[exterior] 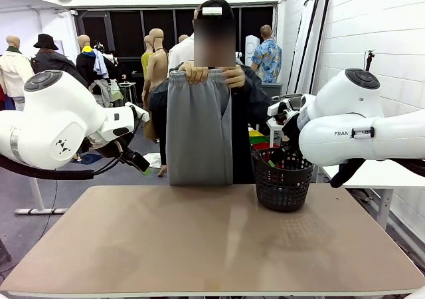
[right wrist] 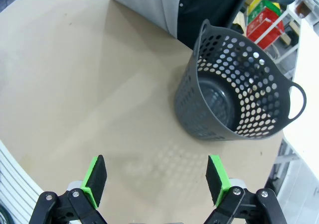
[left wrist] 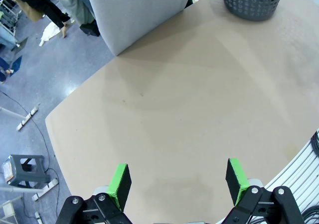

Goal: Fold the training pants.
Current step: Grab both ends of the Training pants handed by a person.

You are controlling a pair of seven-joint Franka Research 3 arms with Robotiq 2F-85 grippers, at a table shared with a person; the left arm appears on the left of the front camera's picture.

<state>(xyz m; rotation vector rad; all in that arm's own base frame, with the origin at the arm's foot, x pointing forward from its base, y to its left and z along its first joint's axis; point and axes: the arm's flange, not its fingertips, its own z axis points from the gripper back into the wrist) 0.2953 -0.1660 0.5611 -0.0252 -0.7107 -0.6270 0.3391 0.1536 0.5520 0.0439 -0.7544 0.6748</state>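
A person at the far side holds up the light grey training pants [exterior: 198, 129] by the waistband with both hands [exterior: 196, 72], so the legs hang straight down to the table's far edge. The hanging cloth also shows at the top of the left wrist view as the training pants [left wrist: 139, 12] and at the top of the right wrist view as the training pants [right wrist: 142, 5]. My left gripper [left wrist: 177, 182] hovers open above the bare tabletop, well short of the pants. My right gripper [right wrist: 156, 179] is open too, above the table beside the basket. Nothing sits between either pair of fingers.
A black mesh basket [exterior: 283, 178] stands at the table's far right; its inside looks bare in the right wrist view, where the basket [right wrist: 234, 99] lies just ahead of the fingers. The tan table [exterior: 212, 246] spreads wide in front. Both arms reach in from the left and right sides.
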